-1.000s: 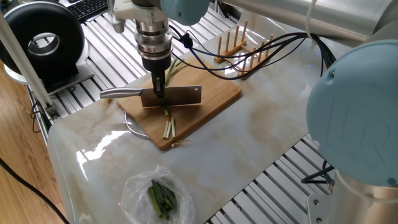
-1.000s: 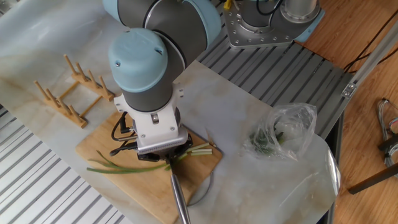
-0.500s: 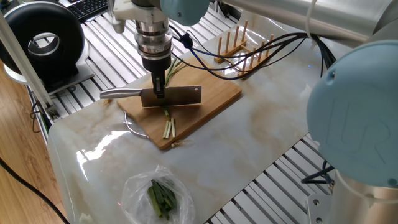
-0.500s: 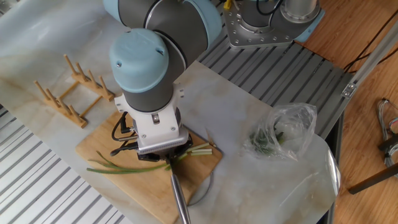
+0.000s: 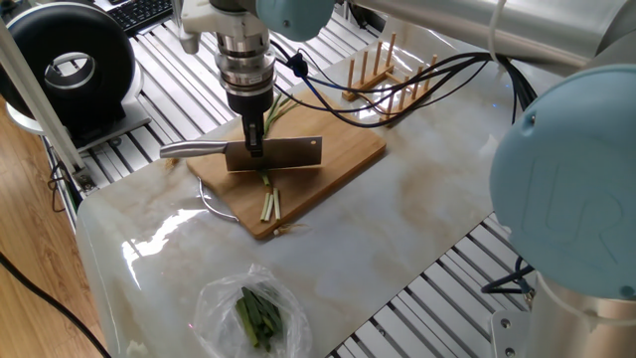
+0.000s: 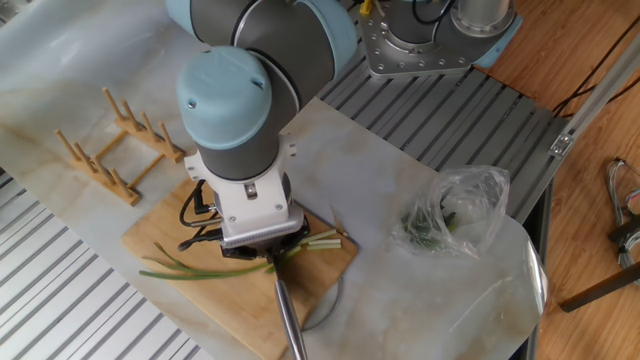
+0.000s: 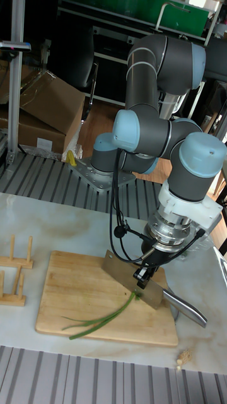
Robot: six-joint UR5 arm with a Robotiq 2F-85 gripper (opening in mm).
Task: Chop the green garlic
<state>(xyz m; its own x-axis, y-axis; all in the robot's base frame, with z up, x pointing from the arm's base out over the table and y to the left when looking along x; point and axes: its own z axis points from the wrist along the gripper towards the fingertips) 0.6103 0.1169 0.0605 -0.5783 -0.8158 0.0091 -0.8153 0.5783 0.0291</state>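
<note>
Matt wooden cutting board [image 5: 338, 159], glossy marble-look table [image 5: 427, 219] — shiny metal cleaver [image 5: 288, 152]

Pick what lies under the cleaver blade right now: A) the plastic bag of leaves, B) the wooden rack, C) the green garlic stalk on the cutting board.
C: the cleaver, held by the end effector, crosses the green garlic on the cutting board.

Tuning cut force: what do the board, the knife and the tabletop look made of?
Cutting board: likely bamboo or light wood, matte, visible grain strips.
Knife: metal throughout, apparently steel; brushed grey blade, shinier handle.
Tabletop: marble-look slab or film, glossy, veined, with glare; which of the two is unclear.
</note>
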